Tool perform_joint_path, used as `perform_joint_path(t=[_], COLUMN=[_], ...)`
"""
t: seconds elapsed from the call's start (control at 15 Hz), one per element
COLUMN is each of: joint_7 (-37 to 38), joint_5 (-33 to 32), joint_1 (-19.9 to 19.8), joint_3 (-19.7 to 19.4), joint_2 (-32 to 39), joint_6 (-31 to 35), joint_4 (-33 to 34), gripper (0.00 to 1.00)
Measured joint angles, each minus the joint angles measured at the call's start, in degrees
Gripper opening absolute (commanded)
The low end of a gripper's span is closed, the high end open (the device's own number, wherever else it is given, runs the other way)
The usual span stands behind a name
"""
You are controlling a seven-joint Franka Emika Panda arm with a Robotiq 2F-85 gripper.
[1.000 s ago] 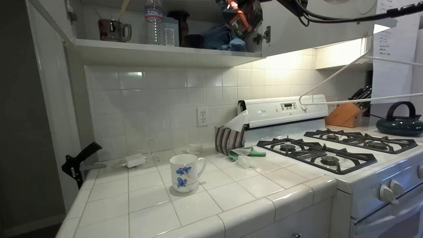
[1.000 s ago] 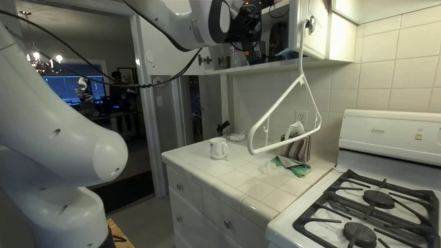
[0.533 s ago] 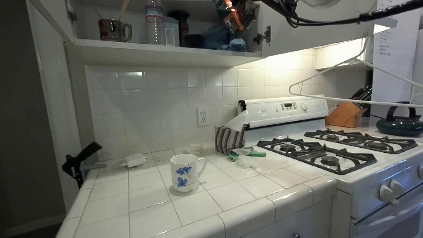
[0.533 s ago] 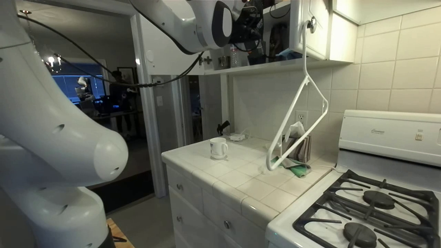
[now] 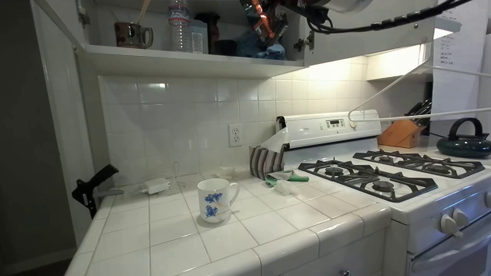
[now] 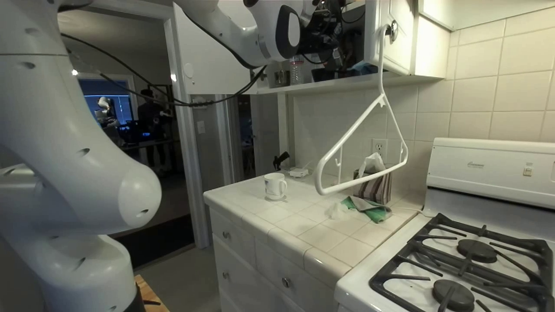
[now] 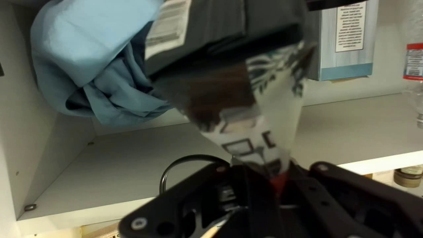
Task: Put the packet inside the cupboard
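Note:
The packet [image 5: 264, 23], dark with orange-red marks, hangs at the right end of the open cupboard [image 5: 184, 63], in front of a blue cloth. In the wrist view, which looks upside down, the packet [image 7: 224, 62] shows its dark body and a pale printed end. My gripper [image 7: 264, 180] is shut on that end. The gripper's fingers are mostly cut off or hidden in both exterior views; the wrist stands at the cupboard opening [image 6: 321, 32]. The packet [image 6: 336, 58] is above the shelf board; whether it touches the shelf or cloth I cannot tell.
On the shelf are the blue cloth [image 5: 274, 51], a box [image 5: 197, 38], a bottle [image 5: 179, 28] and a brown mug [image 5: 132, 35]. A white hanger [image 6: 347, 138] hangs from the cupboard door knob. A white mug [image 5: 215, 199] stands on the counter, left of the stove [image 5: 333, 126].
The packet and arm have moved left in an exterior view and right in another, along the opening toward the blue cloth. The hanger has swung. The packet stays in my gripper.

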Motion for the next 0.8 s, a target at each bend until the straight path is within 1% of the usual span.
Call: perform_joint_path(t=[0.4, 0.47, 0.53, 0.8], joint_7=[3.4, 3.49, 3.81, 7.77], joint_5=[2.17, 3.39, 3.99, 4.03], joint_1=[0.11, 2.52, 4.19, 3.06], joint_3=[-2.27, -5.04, -6.99, -6.82], joint_2=[-8.53, -9.8, -11.02, -14.99], joint_6=[0.0, 0.0, 0.0, 0.45], joint_4=[6.2, 7.07, 7.92, 10.65], gripper=[0.0, 0.0, 0.0, 0.0])
